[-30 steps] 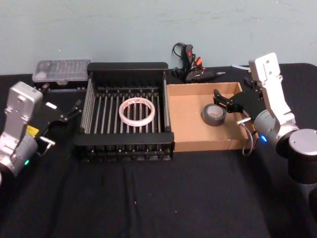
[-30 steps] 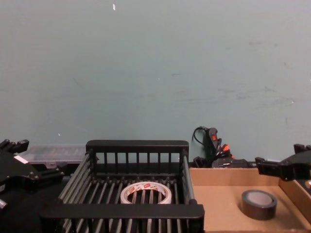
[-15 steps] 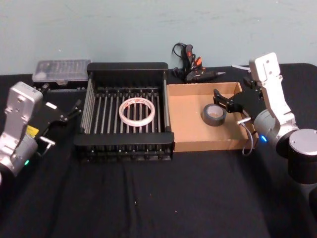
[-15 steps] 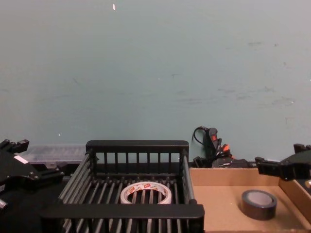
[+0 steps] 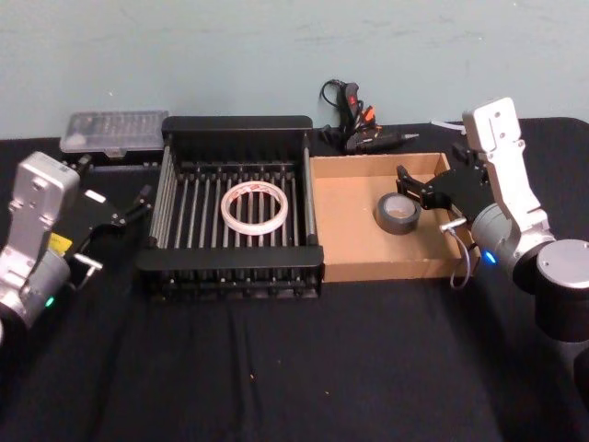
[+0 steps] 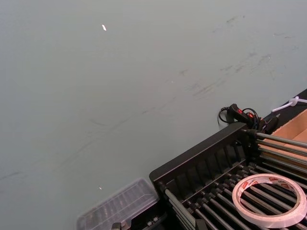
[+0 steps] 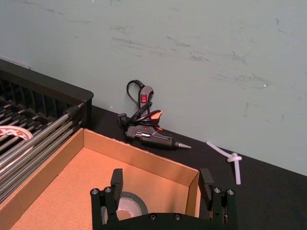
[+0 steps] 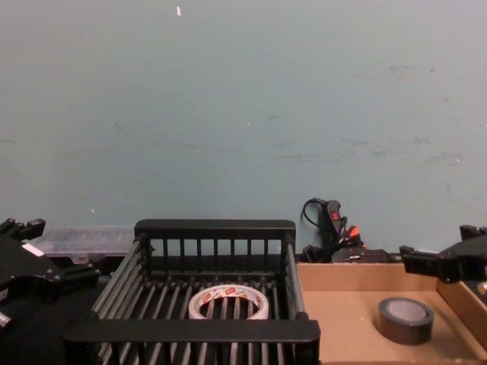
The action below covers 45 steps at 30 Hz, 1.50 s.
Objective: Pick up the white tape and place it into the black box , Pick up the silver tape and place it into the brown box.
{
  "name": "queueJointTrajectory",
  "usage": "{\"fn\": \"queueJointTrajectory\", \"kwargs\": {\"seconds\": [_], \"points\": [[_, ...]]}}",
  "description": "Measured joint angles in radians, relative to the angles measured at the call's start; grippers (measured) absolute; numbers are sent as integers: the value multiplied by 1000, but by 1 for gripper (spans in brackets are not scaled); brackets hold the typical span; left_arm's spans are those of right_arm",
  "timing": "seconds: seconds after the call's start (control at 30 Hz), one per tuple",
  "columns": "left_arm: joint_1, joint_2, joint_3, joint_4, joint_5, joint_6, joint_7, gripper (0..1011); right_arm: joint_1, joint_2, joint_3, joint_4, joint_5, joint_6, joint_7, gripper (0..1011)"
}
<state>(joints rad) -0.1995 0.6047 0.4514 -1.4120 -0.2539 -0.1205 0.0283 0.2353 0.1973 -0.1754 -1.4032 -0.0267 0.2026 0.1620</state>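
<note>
The white tape (image 5: pixel 255 205) lies flat on the bar floor of the black box (image 5: pixel 237 124), also seen in the chest view (image 8: pixel 228 302) and left wrist view (image 6: pixel 269 200). The silver tape (image 5: pixel 398 213) rests on the bottom of the brown box (image 5: pixel 342 221), toward its right half (image 8: pixel 405 320). My right gripper (image 5: pixel 430 168) hovers open just above and behind the silver tape (image 7: pixel 127 206), with nothing between its fingers (image 7: pixel 116 178). My left gripper (image 5: pixel 112 184) is open and idle to the left of the black box, outside it.
A glue gun (image 5: pixel 354 120) with its cord lies behind the boxes by the wall. A clear plastic case (image 5: pixel 115 131) sits at the back left. A white knotted strip (image 7: pixel 225 154) lies behind the brown box. Black cloth covers the table in front.
</note>
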Motion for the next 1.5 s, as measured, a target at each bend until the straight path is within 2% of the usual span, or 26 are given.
{"fn": "queueJointTrajectory", "kwargs": {"seconds": [1.5], "points": [[0,0,0,0,0,0,0,1001,0,0,0,0,0,0,0,1002]]}}
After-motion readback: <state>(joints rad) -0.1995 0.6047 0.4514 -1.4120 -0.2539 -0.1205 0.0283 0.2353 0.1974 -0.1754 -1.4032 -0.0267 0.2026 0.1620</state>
